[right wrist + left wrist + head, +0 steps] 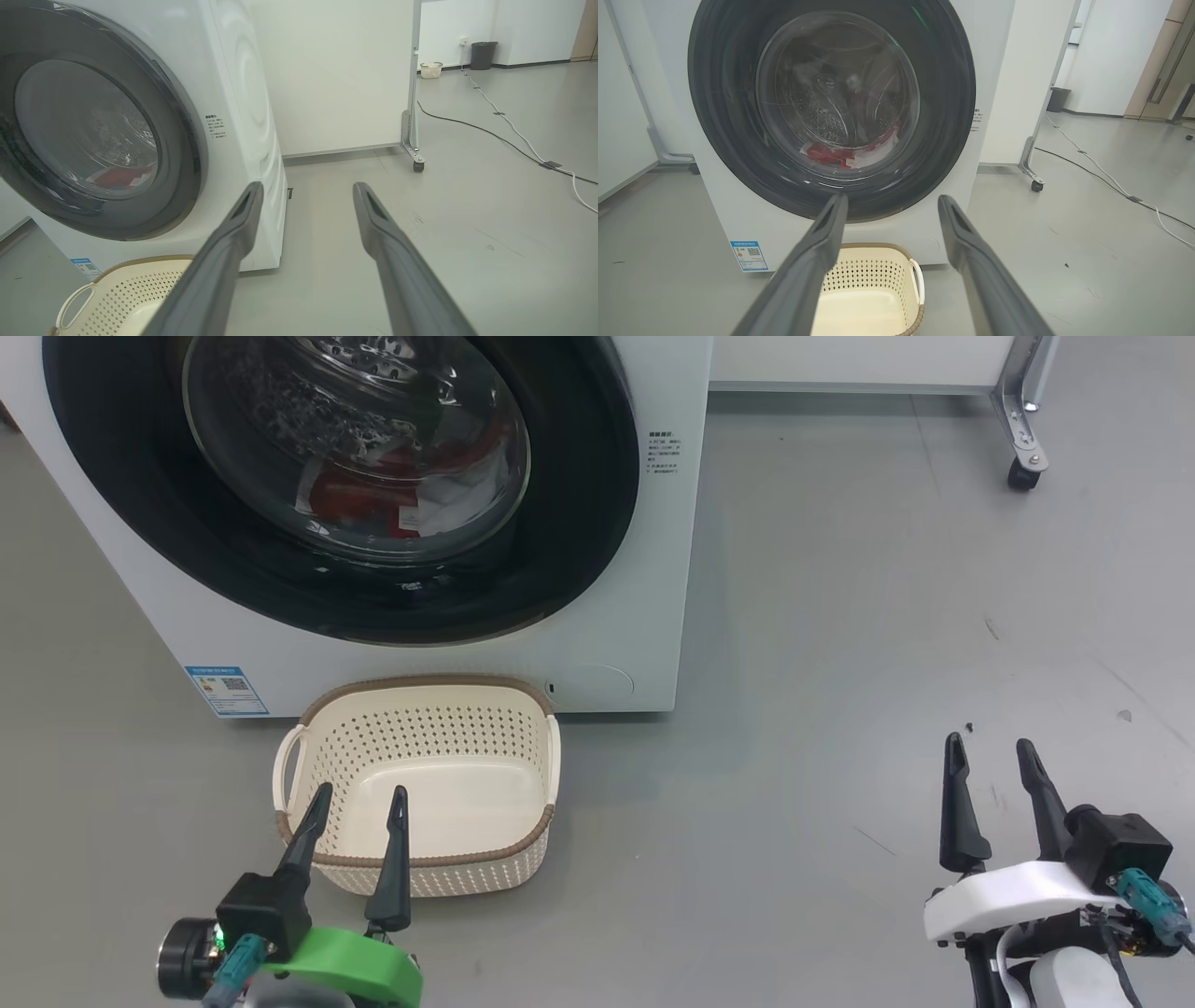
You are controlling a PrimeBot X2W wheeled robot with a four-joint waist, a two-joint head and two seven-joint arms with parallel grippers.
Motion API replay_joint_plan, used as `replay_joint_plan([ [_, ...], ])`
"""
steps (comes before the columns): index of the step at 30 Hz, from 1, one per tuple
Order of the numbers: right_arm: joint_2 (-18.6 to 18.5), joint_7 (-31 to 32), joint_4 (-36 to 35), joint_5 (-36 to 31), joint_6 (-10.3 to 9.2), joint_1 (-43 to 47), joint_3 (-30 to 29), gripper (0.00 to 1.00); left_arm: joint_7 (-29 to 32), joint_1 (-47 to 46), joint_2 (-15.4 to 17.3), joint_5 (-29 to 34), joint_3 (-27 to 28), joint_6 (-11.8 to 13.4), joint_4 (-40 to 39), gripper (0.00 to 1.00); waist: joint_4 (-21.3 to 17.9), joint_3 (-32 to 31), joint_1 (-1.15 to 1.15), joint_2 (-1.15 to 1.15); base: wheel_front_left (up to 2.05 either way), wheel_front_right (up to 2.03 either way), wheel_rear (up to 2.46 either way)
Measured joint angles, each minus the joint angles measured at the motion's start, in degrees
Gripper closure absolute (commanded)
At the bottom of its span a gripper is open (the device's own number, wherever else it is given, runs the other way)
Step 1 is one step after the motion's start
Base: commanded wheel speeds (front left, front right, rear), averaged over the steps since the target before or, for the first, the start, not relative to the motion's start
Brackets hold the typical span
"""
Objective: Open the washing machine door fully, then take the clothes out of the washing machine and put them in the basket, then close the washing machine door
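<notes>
The white washing machine [653,569] stands ahead with its round black-ringed door [560,523] shut. Red and white clothes [373,499] lie in the drum behind the glass, also seen as clothes [831,153] in the left wrist view. The cream basket [551,756] with a brown rim sits on the floor in front of the machine, nothing in it. My left gripper [359,798] hovers open over the basket's near rim, well below the door. My right gripper [990,751] is open over bare floor far to the right. In the wrist views: left gripper [892,200], right gripper [308,189], door [182,140], basket [906,261].
A white panel on a metal frame with a castor wheel [1022,476] stands behind and right of the machine. Cables [514,130] run across the grey floor at the far right. A dark bin [483,55] and a small basket [430,70] stand by the far wall.
</notes>
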Motion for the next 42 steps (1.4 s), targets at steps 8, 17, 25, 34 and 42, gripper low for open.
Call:
replay_joint_plan([
  [8, 0.01, 0.42, 1.44, -0.05, -0.54, -0.07, 0.46, 0.0, -0.15, -0.02, 0.07, -0.33, -0.55, 1.01, 1.93, 0.0, -0.11, 0.29, 0.0, 0.0, 0.0, 0.0, 0.0],
  [17, 0.02, 0.41, 2.43, -0.05, -1.01, -0.39, 0.38, 0.0, -0.15, -0.09, 0.1, -1.76, -1.26, 1.44, 3.34, 0.0, -0.17, 0.17, 0.0, 0.0, 0.0, 0.0, 0.0],
  [25, 0.02, 0.4, 3.41, -0.05, -1.0, -0.79, 0.73, 0.0, -0.15, -0.2, 0.11, -2.11, -1.82, 1.94, 4.42, 0.0, -0.02, -0.05, 0.0, 0.0, 0.0, 0.0, 0.0],
  [34, 0.02, 0.32, 4.45, -0.05, -1.0, -1.18, 1.08, 0.0, -0.15, -0.75, 0.11, -2.34, -1.92, 2.49, 5.03, 0.0, 0.05, -0.29, 0.0, 0.0, 0.0, 0.0, 0.0],
  [42, 0.02, -0.02, 4.99, -0.57, -1.0, -1.47, 1.37, 0.0, -0.15, -0.92, 0.11, -2.68, -2.05, 2.53, 5.22, 0.0, 0.1, -0.36, 0.0, 0.0, 0.0, 0.0, 0.0],
])
